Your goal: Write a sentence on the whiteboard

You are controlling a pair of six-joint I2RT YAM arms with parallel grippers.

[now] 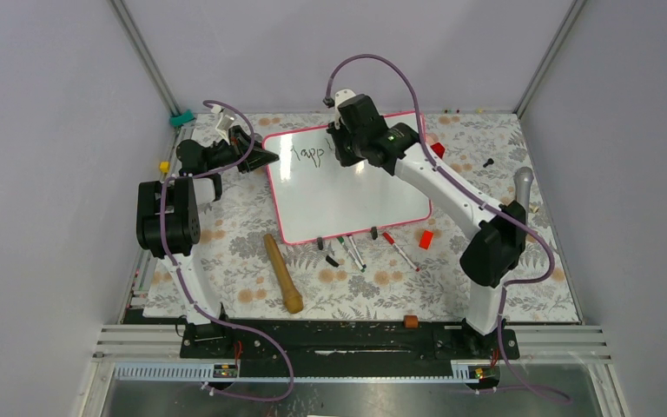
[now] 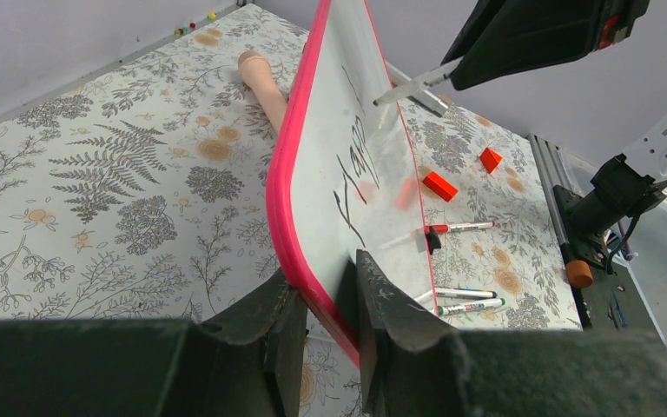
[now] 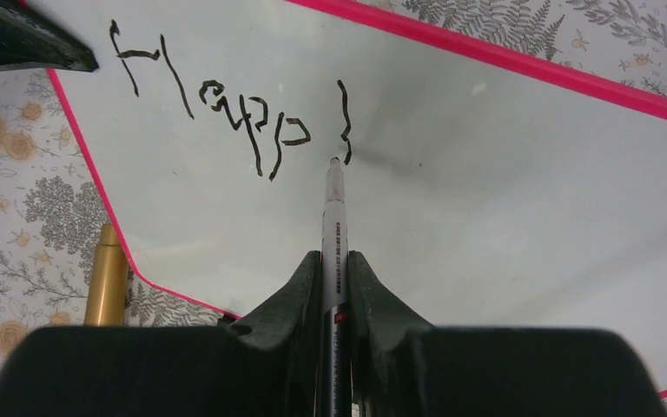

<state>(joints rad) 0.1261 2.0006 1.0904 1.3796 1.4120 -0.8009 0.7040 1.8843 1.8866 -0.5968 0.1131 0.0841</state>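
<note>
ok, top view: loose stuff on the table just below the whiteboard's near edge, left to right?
Left to right: tan wooden club-shaped stick → small black cap-like piece → two white markers lying side by side → white marker with red cap → small red block.

the sentence (image 3: 217, 100) on the whiteboard (image 3: 504, 226) reads "happ".

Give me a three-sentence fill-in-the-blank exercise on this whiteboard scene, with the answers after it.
1. The letters written so far read ____, plus one more stroke.
2. The right gripper is shut on a ____, whose tip is at that stroke.
3. The left gripper is shut on the pink frame of the ____.
Missing words: Happ; marker; whiteboard.
</note>
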